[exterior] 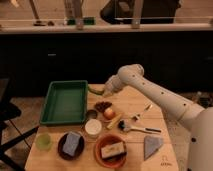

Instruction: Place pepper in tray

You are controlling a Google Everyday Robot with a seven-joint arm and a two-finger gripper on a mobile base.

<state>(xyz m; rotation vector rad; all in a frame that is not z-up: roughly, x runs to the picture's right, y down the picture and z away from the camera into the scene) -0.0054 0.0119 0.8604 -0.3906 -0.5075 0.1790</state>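
Observation:
The pepper (pixel 94 90), small, green and curved, sticks out to the left of my gripper (pixel 102 91), which is shut on it. The gripper holds it above the table, right at the far right corner of the dark-green tray (pixel 50 107). The tray lies on the left half of the wooden table and holds nothing. My white arm (pixel 150 90) reaches in from the right.
Below the gripper are dark brown bits (pixel 102 105), a round orange-red fruit (pixel 109 113) and a yellowish banana-like item (pixel 115 121). Nearer the front are a white cup (pixel 92 128), a green cup (pixel 44 142), two bowls (pixel 71 145) (pixel 112 150), a brush (pixel 134 129) and a grey cloth (pixel 151 146).

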